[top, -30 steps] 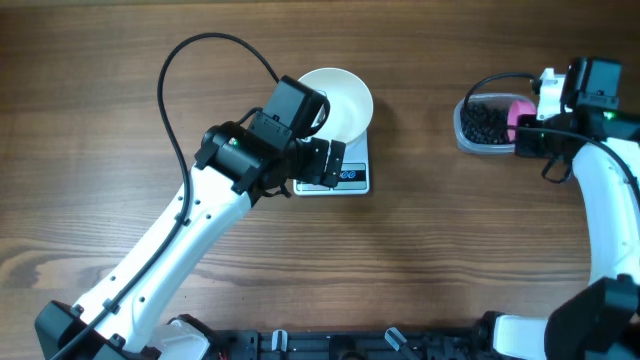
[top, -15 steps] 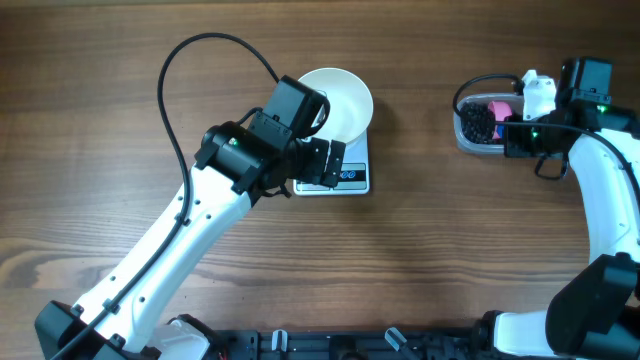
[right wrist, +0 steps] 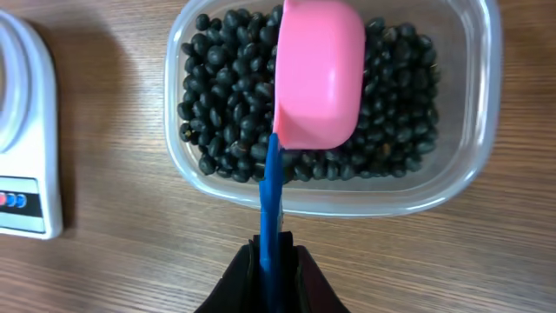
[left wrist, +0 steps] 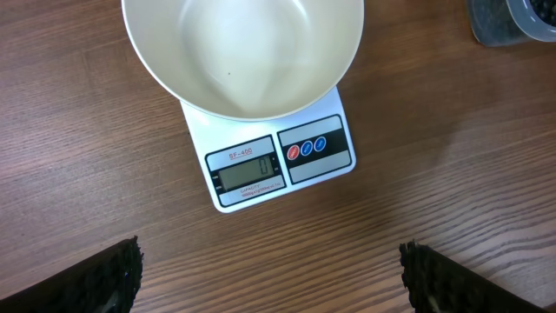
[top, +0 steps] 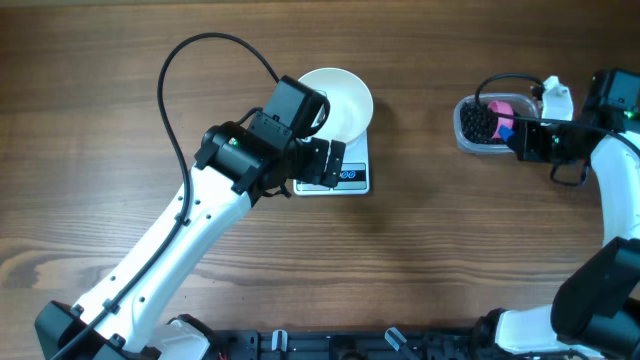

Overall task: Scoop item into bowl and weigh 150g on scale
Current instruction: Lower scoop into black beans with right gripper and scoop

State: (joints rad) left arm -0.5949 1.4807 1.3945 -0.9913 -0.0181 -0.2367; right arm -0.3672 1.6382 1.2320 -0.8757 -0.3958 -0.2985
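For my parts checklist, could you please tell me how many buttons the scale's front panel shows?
3, in a row on the scale, right of the display: a red button at the left, then two blue buttons. None looks hidden.

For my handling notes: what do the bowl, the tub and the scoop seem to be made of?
Bowl: likely glazed ceramic, perhaps melamine; glossy white with soft highlights. Tub: clear plastic; beans show through its thin wall. Scoop: apparently plastic; smooth, pink with a blue handle, dull sheen.
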